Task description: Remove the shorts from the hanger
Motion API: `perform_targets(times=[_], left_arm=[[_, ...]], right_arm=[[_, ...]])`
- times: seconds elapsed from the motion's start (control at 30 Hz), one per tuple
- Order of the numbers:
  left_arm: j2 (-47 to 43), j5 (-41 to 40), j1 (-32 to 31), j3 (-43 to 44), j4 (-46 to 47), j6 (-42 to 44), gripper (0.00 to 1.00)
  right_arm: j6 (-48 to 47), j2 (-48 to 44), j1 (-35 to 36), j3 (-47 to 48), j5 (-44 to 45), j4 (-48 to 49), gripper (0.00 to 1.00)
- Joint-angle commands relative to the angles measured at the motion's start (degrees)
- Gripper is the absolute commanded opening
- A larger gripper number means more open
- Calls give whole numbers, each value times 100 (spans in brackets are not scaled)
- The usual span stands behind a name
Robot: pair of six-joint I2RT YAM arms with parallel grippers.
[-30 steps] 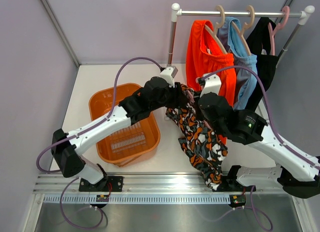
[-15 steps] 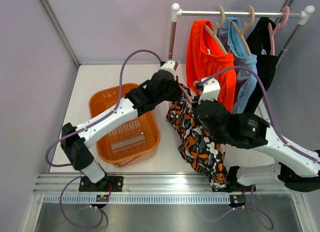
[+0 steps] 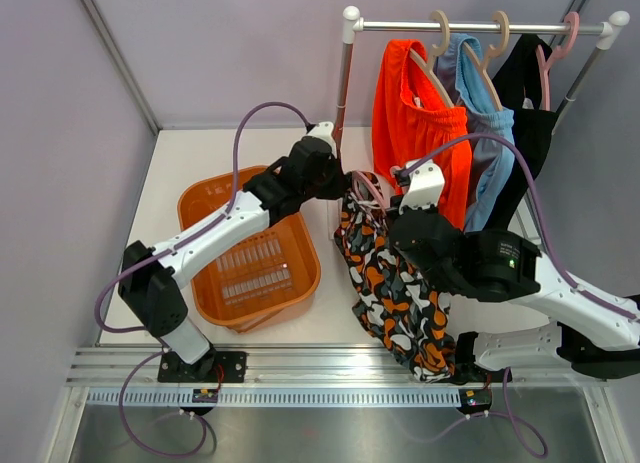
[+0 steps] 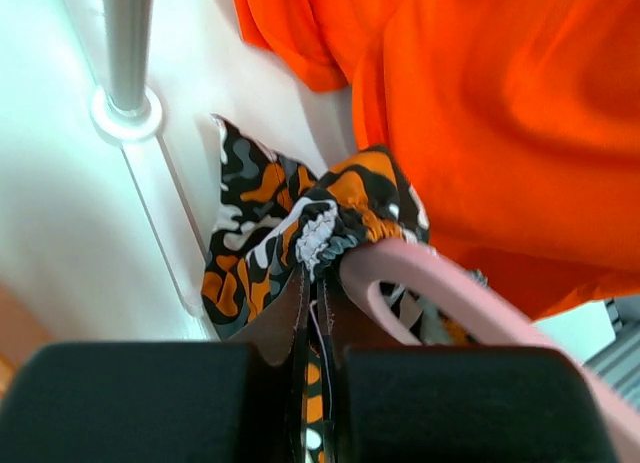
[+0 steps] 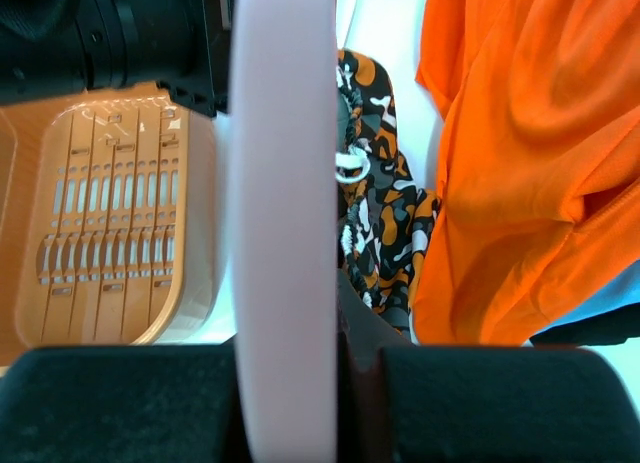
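Camouflage shorts (image 3: 395,283): our left gripper (image 4: 313,323) pinches the waistband (image 4: 322,233), our right gripper (image 5: 335,355) clamps the pink hanger (image 5: 280,183), for pulling them apart.

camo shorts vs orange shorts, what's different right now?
Pattern: camo shorts are orange-black-white patterned; orange shorts are plain.
Place: camo shorts are off the rail; orange shorts hang from it.
Contact: left gripper pinches the camo shorts at the waistband and right gripper clamps their pink hanger; orange shorts are untouched.
Shared: both are soft fabric, each on a hanger.
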Motion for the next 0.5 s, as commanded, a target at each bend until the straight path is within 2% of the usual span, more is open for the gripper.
perform_targets(times=[0.0, 0.3, 0.47], left_arm=[[-53, -15, 121, -306, 345, 66, 0], [-52, 285, 51, -456, 467, 215, 0], [-430, 408, -422, -518, 468, 461, 0]], right_arm=[[-33, -254, 123, 369, 373, 83, 0], [-333, -307, 132, 501, 487, 312, 0], [-640, -325, 123, 299, 899, 837, 0]])
